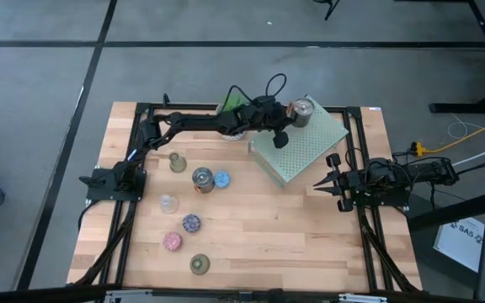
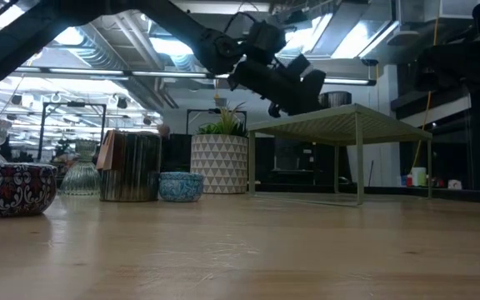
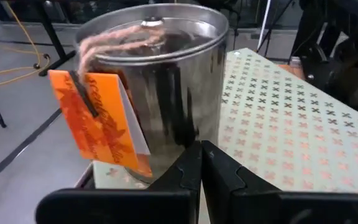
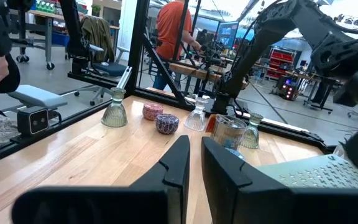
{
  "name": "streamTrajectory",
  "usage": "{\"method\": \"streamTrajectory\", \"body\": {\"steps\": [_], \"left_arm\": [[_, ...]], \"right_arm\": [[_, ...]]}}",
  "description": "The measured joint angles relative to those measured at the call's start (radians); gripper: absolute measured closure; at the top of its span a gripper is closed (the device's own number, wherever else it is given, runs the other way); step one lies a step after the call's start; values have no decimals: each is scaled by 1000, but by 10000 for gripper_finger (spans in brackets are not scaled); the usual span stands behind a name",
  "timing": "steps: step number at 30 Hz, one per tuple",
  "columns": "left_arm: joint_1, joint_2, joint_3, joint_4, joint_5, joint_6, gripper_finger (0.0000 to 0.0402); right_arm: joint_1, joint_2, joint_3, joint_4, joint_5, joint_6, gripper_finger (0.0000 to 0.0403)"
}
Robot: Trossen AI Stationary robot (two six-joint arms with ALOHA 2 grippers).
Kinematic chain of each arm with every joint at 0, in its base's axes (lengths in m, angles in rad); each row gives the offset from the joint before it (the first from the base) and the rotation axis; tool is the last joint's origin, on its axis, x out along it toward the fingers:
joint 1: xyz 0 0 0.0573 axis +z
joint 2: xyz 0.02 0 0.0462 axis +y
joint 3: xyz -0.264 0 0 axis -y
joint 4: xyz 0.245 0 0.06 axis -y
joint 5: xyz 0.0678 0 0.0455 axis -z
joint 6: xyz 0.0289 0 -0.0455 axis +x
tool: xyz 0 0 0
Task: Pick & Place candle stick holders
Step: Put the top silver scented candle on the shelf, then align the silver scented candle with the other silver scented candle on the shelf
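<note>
A shiny silver candle stick holder (image 3: 160, 81) with twine and an orange tag stands upright on the far corner of the pale green perforated slab (image 1: 297, 150). My left gripper (image 3: 201, 155) is shut, its tips right at the holder's lower wall (image 1: 301, 111). Several more holders stand on the wood at the left: a silver one (image 1: 202, 179), a blue one (image 1: 221, 179), a clear one (image 1: 168, 203), a purple mosaic one (image 1: 191, 223), a pink one (image 1: 172, 241) and an olive-gold one (image 1: 199, 264). My right gripper (image 1: 322, 181) waits shut at the right edge. My left gripper has its shut fingertips (image 3: 191, 163) in front of the silver holder's side wall, near its base (image 3: 166, 163). They come almost level from the table's left. Whether they touch the wall I cannot tell. The holder stands upright on the slab.
The slab is a raised shelf on thin legs (image 2: 358, 158). A green plant in a white patterned pot (image 2: 221, 162) stands to the left of it, under my left arm. A black frame (image 1: 356, 151) runs around the table. A person in an orange top (image 4: 174, 31) stands beyond the table.
</note>
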Motion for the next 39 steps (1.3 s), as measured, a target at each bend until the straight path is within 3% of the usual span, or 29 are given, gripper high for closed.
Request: {"method": "streamTrajectory", "body": {"steps": [22, 30, 39], "left_arm": [[14, -4, 2, 78, 2, 10, 397], [-31, -136, 2, -261, 38, 121, 398], [-191, -366, -17, -577, -251, 236, 400]], "right_arm": [[0, 0, 0, 0, 0, 0, 359], [0, 0, 0, 0, 0, 0, 359], [0, 0, 0, 0, 0, 0, 359]]}}
